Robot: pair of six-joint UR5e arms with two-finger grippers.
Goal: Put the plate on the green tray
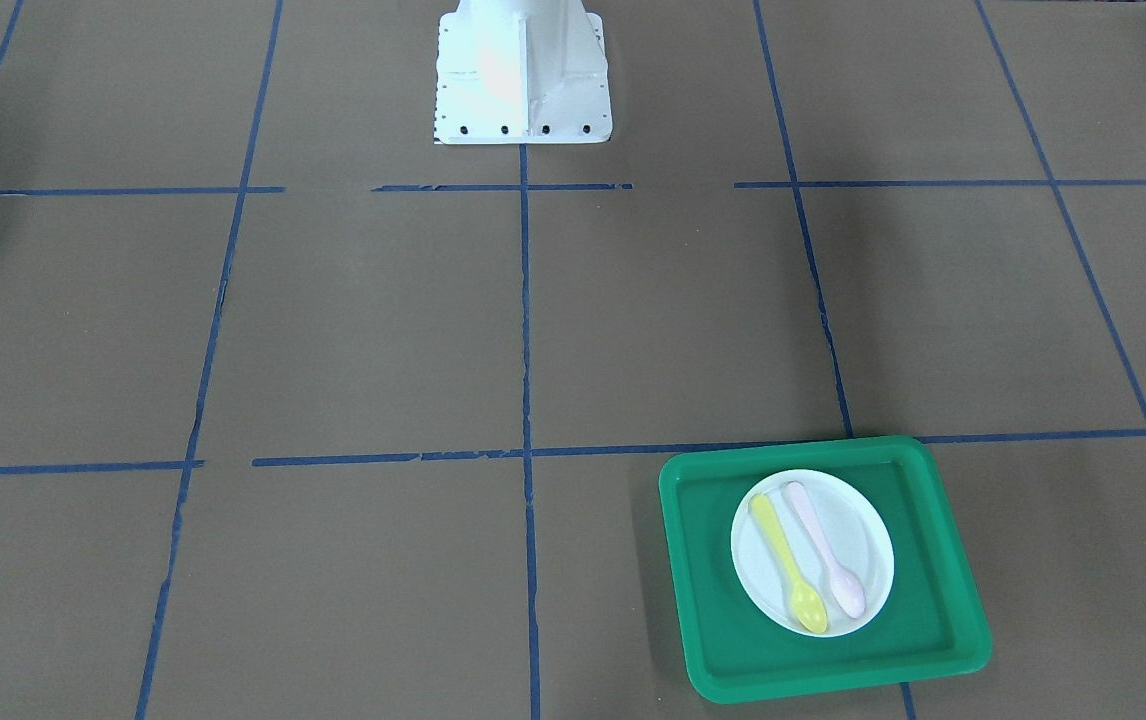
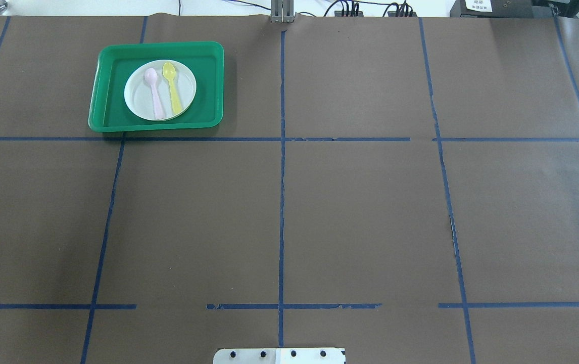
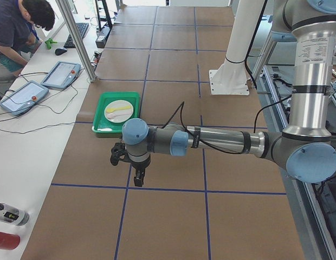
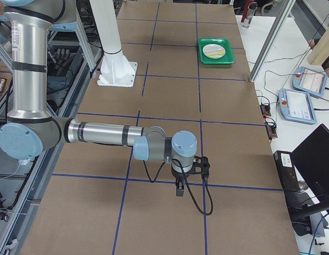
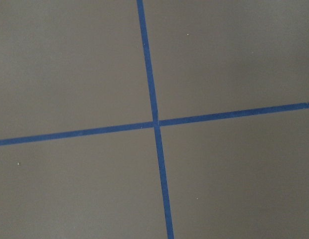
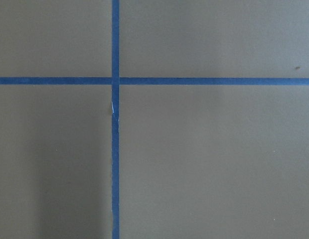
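The small white plate [image 1: 873, 545] sits inside the green tray [image 1: 713, 600], near its middle, with a yellow spoon [image 1: 783, 555] and a pink spoon [image 1: 823, 545] lying on it. In the overhead view the tray [image 2: 110, 71] and plate [image 2: 135, 96] are at the far left. My left gripper [image 3: 138, 179] shows only in the left side view, hanging above bare table short of the tray [image 3: 100, 119]; I cannot tell whether it is open or shut. My right gripper [image 4: 179, 190] shows only in the right side view, far from the tray [image 4: 207, 57]; I cannot tell its state either.
The robot's white base [image 1: 521, 80] stands at the table's robot side. Blue tape lines [image 2: 282, 202] grid the brown table. Beside the table's far edge, a white bench holds tablets [image 3: 62, 74] and a person [image 3: 19, 27] leans there.
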